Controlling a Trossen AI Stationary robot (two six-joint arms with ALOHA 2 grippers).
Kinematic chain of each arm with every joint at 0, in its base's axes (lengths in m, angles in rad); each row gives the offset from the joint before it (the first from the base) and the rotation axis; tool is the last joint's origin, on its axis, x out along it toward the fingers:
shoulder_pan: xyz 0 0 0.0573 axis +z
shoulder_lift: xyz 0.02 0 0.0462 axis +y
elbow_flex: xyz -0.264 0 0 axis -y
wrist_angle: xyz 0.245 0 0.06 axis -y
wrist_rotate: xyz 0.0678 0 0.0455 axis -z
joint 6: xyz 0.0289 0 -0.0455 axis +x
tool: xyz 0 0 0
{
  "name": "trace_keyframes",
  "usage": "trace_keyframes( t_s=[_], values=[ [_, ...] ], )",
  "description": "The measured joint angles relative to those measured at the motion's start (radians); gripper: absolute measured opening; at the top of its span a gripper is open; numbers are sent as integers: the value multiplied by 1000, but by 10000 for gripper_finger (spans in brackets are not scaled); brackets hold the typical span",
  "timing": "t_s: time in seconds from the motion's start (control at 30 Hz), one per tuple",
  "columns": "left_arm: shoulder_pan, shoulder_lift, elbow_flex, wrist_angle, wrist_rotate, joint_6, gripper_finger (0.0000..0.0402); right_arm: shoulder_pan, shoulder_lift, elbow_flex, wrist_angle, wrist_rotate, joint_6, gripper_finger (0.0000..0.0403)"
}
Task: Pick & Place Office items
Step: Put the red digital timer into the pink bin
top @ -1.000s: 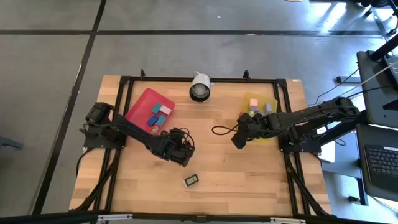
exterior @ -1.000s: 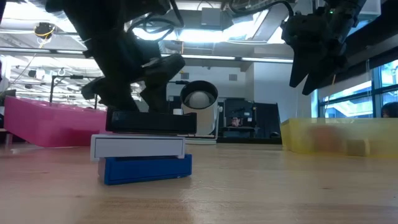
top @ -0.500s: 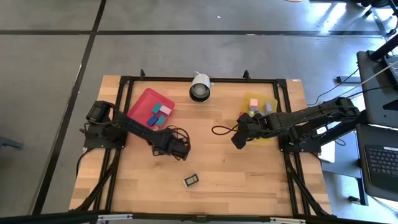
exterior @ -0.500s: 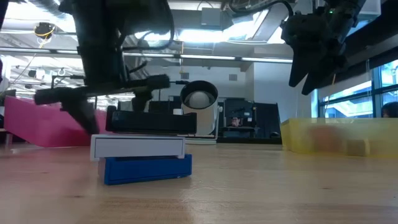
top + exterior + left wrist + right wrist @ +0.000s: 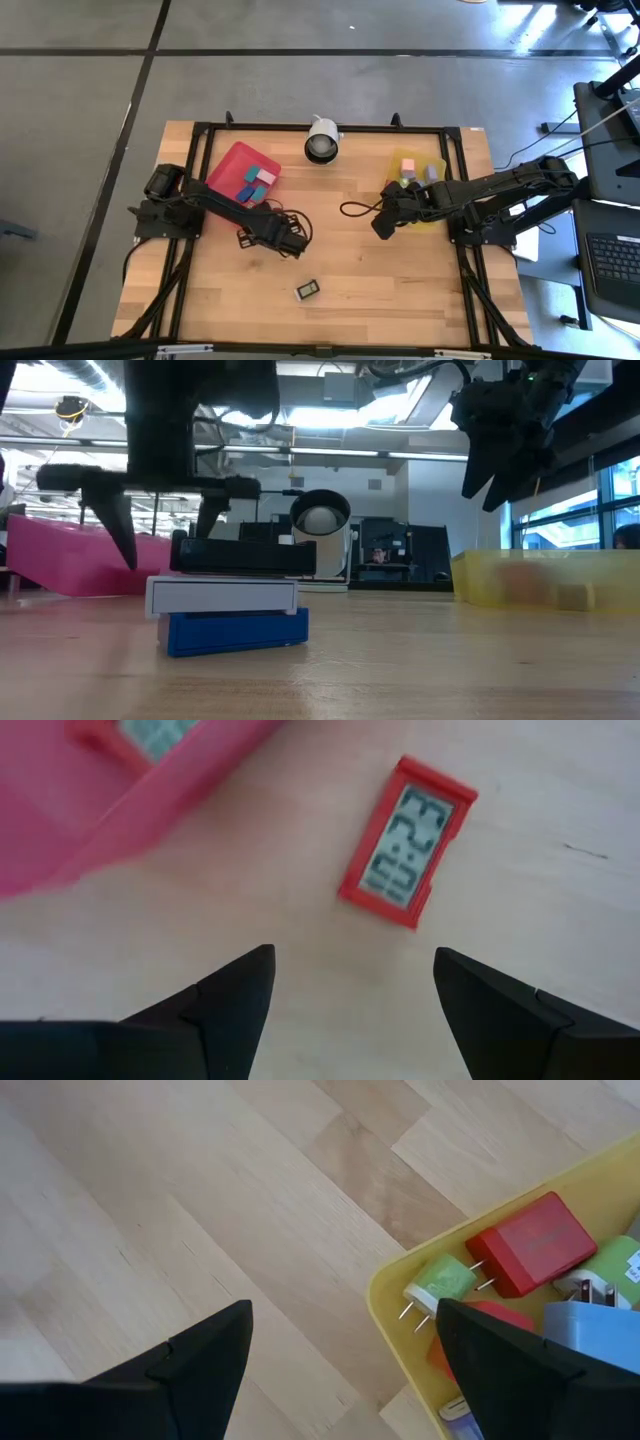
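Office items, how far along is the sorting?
Done: several pieces lie in the red tray and the yellow tray. In hand: nothing; the left gripper hangs open above a red display piece, the right gripper open beside the yellow tray. Left: that piece and the black labelled one.

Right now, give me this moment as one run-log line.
left gripper: open, above red clock beside red tray | right gripper: open, at yellow tray edge

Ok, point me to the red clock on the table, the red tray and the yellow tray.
red clock (image 5: 408,843): left wrist view, on its grey display.
red tray (image 5: 228,162): high view, on its bare floor.
yellow tray (image 5: 386,1310): right wrist view, on its near rim.
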Motion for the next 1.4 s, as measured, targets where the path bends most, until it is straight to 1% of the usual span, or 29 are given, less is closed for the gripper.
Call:
trace_keyframes(
  t_s=[0.13, 0.33, 0.63, 0.73, 0.83, 0.97, 1.17, 1.3, 1.4],
  values=[
    [17, 41, 1, -2, -31, 80, 272, 0, 0, 0, 3, 0, 1, 317],
    [43, 71, 1, 8, -46, 137, 272, 0, 0, 0, 3, 1, 1, 317],
    [72, 80, 1, 21, -99, 356, 272, 0, 0, 0, 4, 2, 0, 317],
    [81, 86, 1, 50, -98, 414, 272, 0, 0, 0, 6, 2, 0, 317],
    [88, 104, 1, 61, -100, 422, 272, 0, 0, 0, 13, 2, 0, 317],
    [90, 131, 4, 61, -106, 396, 272, 0, 0, 0, 20, 1, 0, 317],
    [89, 132, 3, 59, -121, 375, 272, 0, 0, 0, 21, -1, 0, 317],
    [90, 131, 2, 78, -126, 443, 271, 0, 0, 0, 24, -1, 0, 317],
    [90, 131, 1, 84, -126, 402, 268, 0, 0, 0, 24, -1, 0, 317]
  ],
)
